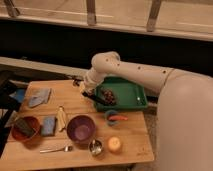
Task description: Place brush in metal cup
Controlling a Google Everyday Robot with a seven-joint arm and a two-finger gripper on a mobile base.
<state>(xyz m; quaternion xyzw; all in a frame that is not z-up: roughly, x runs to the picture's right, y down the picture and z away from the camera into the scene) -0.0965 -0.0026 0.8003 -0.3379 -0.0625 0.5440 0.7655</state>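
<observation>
Gripper: gripper [84, 90] hangs over the far middle of the wooden table [135, 142], at the left rim of the green tray [131, 86]; jaws fully closed.
Held: it appears to grip the brush [98, 99] at one end; the contact itself is hard to make out.
Brush: slim and dark, above the table, reaching from the gripper across the tray's left edge.
Brush axis: lies low and slanted, running right and slightly toward the near edge; not upright.
Metal cup: metal cup [95, 146] stands at the near edge, beside the fork [55, 149] and the cream cup [114, 144].
Key relation: cup lies well apart from the gripper, toward the near edge and a little right; purple bowl [81, 128] sits between.
Next move (judgement): carry brush over the bowl, tip it upright, lower into cup.
</observation>
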